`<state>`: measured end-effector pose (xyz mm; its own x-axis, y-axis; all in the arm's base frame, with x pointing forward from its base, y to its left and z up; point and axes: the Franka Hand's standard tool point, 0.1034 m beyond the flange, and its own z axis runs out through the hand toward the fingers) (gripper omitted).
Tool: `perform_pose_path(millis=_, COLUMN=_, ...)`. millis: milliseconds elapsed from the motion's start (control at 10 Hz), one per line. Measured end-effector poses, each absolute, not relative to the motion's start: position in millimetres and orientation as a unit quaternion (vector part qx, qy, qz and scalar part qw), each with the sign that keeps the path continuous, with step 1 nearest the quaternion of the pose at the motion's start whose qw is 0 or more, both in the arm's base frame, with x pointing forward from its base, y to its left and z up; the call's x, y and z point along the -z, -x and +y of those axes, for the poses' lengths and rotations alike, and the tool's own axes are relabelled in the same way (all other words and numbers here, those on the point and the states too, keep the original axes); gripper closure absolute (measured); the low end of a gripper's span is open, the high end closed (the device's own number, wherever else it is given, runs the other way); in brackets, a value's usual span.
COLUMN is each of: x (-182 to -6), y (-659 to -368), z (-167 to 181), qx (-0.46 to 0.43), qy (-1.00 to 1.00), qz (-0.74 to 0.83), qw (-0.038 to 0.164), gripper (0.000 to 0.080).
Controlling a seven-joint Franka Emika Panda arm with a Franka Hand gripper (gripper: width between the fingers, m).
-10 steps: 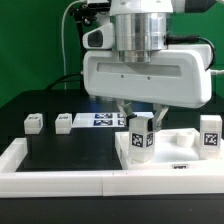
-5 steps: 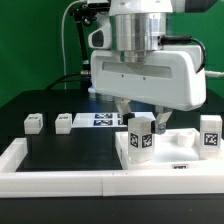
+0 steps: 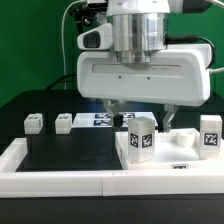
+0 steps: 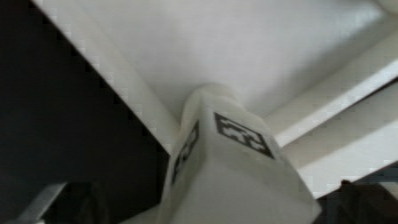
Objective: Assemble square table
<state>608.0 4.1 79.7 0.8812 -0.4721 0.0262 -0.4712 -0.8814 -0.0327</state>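
The white square slab (image 3: 178,152) lies at the exterior view's right, inside the border wall. One tagged white leg (image 3: 141,136) stands upright on it, and a second leg (image 3: 209,136) stands at its right corner. My gripper (image 3: 144,120) hangs over the first leg with its fingers apart on either side, open and clear of it. In the wrist view the leg (image 4: 228,150) rises between the dark fingertips (image 4: 64,200), with the slab (image 4: 267,50) behind it and the gripper (image 4: 214,208) astride the leg. Two more small legs (image 3: 33,122) (image 3: 63,121) lie on the black table at the left.
The low white border wall (image 3: 60,178) runs along the front and left (image 3: 12,152). The marker board (image 3: 100,120) lies flat behind the gripper. A black stand and cables rise at the back (image 3: 75,40).
The gripper's body has turned back square. Its fingers, earlier close on the upright leg, now stand wider apart. The leg stays upright on the slab.
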Motion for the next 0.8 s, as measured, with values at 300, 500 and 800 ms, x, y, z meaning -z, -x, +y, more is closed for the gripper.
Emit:
perform_pose_path(millis=300, x=-79.6, y=-608.0, z=4.7, qx=0.018, qy=0.990, qz=0.137, qw=0.011, gripper=0.0151)
perform_pose_path(millis=500, x=-79.6, y=-608.0, z=4.7, qx=0.018, qy=0.997, qz=0.071, qw=0.008, gripper=0.0151)
perform_pose_path(millis=800, x=-79.7, y=-608.1, z=4.6, qx=0.019, qy=1.000, qz=-0.023, qw=0.005, gripper=0.0151)
